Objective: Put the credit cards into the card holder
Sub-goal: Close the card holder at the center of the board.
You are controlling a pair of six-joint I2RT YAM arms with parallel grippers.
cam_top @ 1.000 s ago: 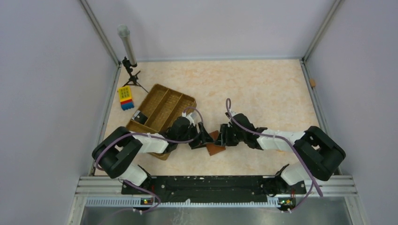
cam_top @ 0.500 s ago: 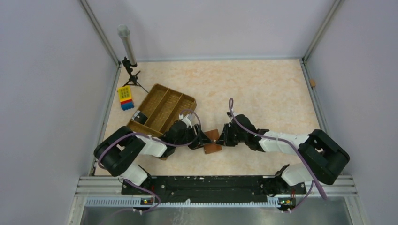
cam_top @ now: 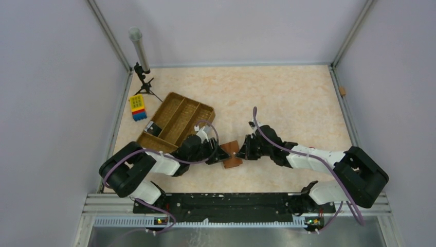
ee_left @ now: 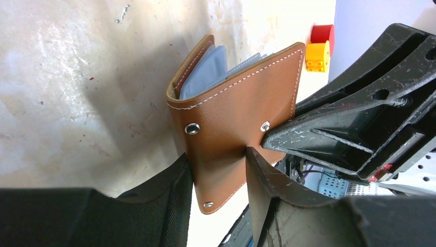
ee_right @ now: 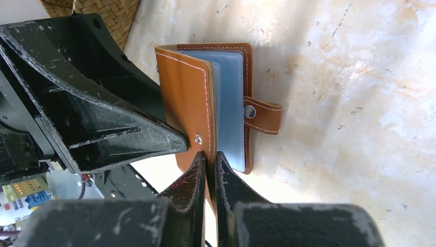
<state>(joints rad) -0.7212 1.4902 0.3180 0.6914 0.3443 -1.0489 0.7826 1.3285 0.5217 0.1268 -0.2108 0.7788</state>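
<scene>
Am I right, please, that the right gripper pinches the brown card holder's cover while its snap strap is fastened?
No: the snap strap is unfastened, as the right wrist view shows; the right gripper does pinch the cover of the card holder.

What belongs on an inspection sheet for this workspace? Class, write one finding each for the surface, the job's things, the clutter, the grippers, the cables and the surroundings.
Surface: beige marbled tabletop, lightly scuffed.
Job's things: brown card holder, partly open between both grippers; bluish-grey clear plastic sleeves show inside it.
Clutter: woven compartment tray; yellow-and-blue block; tripod with grey tube.
Grippers: right gripper shut on the holder's front cover; left gripper straddles the cover, but whether it grips cannot be told.
Cables: purple cables loop along each arm.
Surroundings: grey walls on three sides; metal rail at the near edge.
</scene>
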